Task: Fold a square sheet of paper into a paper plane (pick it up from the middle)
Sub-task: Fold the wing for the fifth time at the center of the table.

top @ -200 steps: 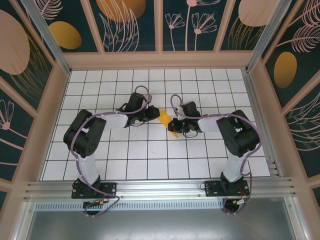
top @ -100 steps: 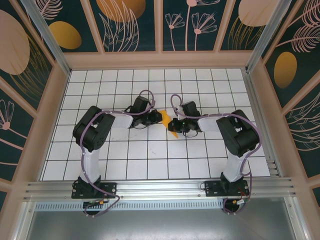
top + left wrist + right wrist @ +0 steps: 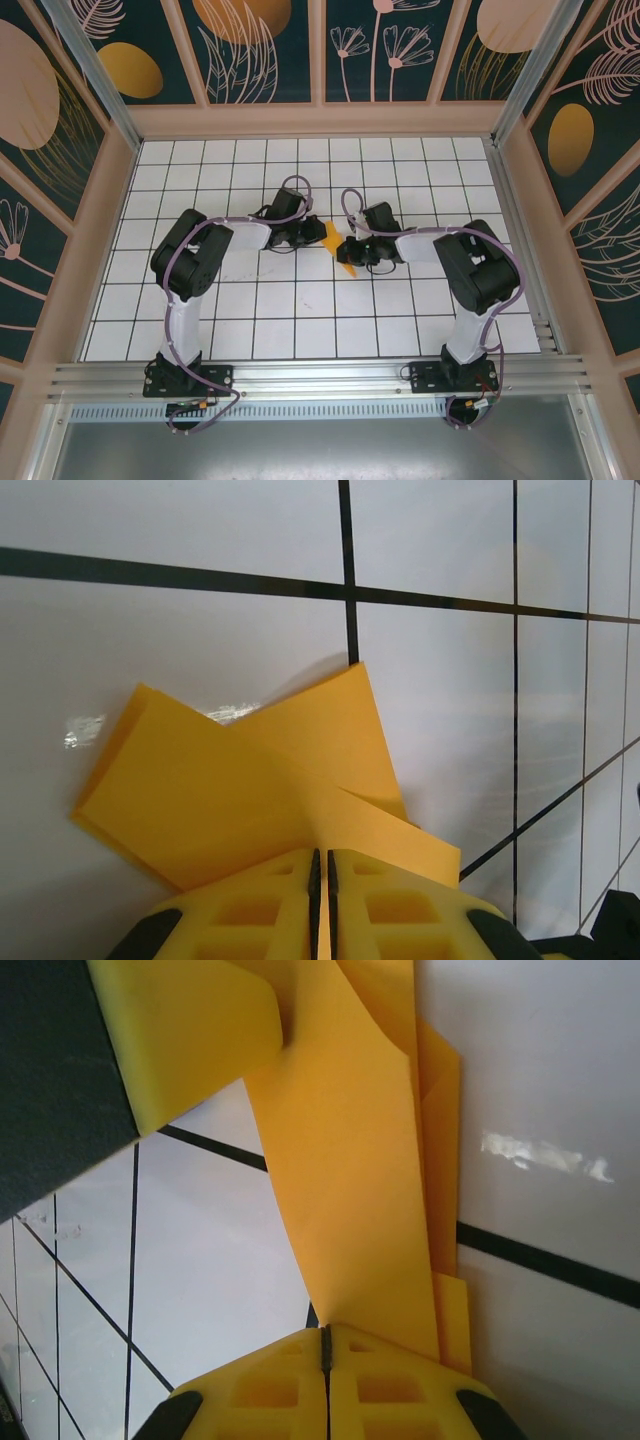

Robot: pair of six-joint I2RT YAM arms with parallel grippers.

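The sheet of paper (image 3: pixel 340 247), a small creased orange shape of overlapping flaps, is between the two arms at the middle of the table (image 3: pixel 300 310); whether its lower corner touches the surface I cannot tell. The left end effector (image 3: pixel 320 865) is closed to a thin slit with a paper edge pinched in it, the flaps fanning out ahead of its yellow pads; the right end effector (image 3: pixel 325 1338) is likewise clamped tight on the opposite end, a long band of paper running from its jaws toward the other arm's pad. I judge the paper to be very light and thin, limp across any unsupported span yet stiffer along its creases, where the layers double; it should bend and buckle rather than resist, so two holds pulling apart could tear it or drag a fold out of line. The surface looks smooth, so a shallow pinch may slip; the safer hold is probably deep on a multi-layer crease near the centre line, not on a single loose corner; pressure can be firm, since paper will not crush, but any sideways tug should be gentle.
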